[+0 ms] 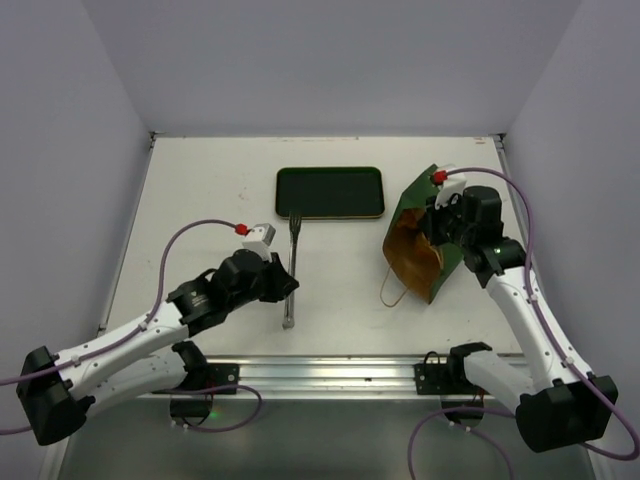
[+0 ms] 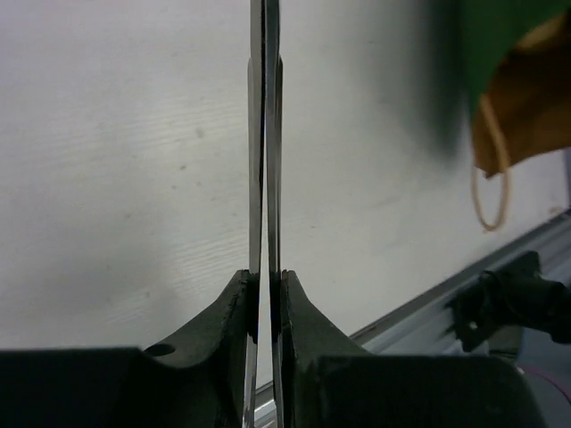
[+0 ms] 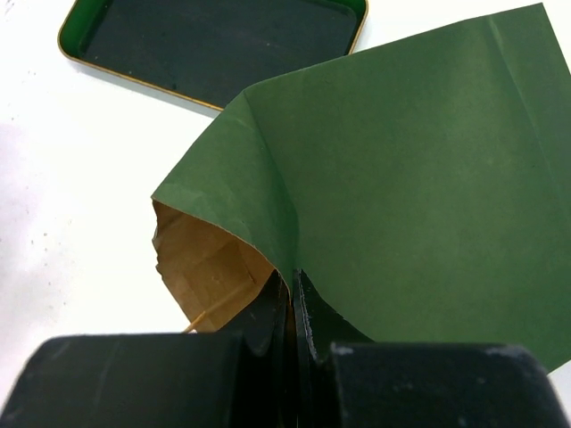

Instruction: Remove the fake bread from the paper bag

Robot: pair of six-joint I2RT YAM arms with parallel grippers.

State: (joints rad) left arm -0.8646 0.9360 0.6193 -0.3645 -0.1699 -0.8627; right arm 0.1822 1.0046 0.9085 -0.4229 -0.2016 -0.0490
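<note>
The paper bag [image 1: 412, 250] is on the right side of the table [image 1: 200, 220], tipped over with its open mouth facing left and toward my bases. The outside is dark green and the inside brown. Where the bread is I cannot tell: only brown paper shows in the mouth. A twine handle [image 1: 390, 290] hangs from the mouth's near edge onto the table.

My right gripper [image 1: 437, 225] is clenched on the bag, pinching a fold of its green wall [image 3: 401, 178] between both fingers at the right side of the mouth.

My left gripper [image 1: 290, 283] is well apart from the bag, at the middle of the table. It grasps a pair of metal tongs [image 1: 294, 245] and squeezes the two arms [image 2: 265, 134] nearly together. The tongs point away from me toward a flat dark green tray [image 1: 330, 192], and their tips lie just beside its near edge.
</note>
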